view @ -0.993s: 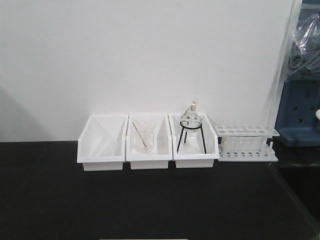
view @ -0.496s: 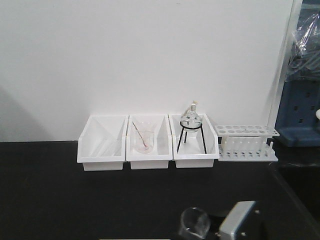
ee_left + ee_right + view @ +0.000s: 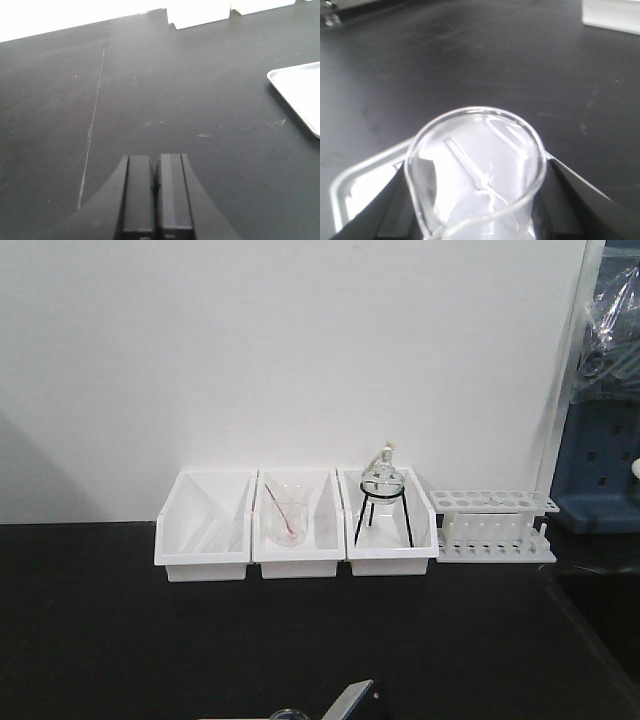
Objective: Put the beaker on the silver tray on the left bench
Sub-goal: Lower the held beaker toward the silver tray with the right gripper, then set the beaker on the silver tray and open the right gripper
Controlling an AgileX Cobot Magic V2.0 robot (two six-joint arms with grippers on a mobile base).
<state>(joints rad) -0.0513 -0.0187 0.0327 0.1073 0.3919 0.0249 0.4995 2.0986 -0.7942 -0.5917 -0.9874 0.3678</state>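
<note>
- right gripper [image 3: 475,200] jaws clamped on beaker [image 3: 476,170], silver tray [image 3: 350,187] directly beneath
- left gripper [image 3: 155,192] jaws closed, empty
- right: lower, release

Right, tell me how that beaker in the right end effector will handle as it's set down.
The beaker looks like thin clear glass, so it is probably fragile; lower it gently. Its smooth wall may slip between the fingers of the right end effector if the grip loosens. It appears empty, so likely light, and could tip on the silver tray's raised rim.
</note>
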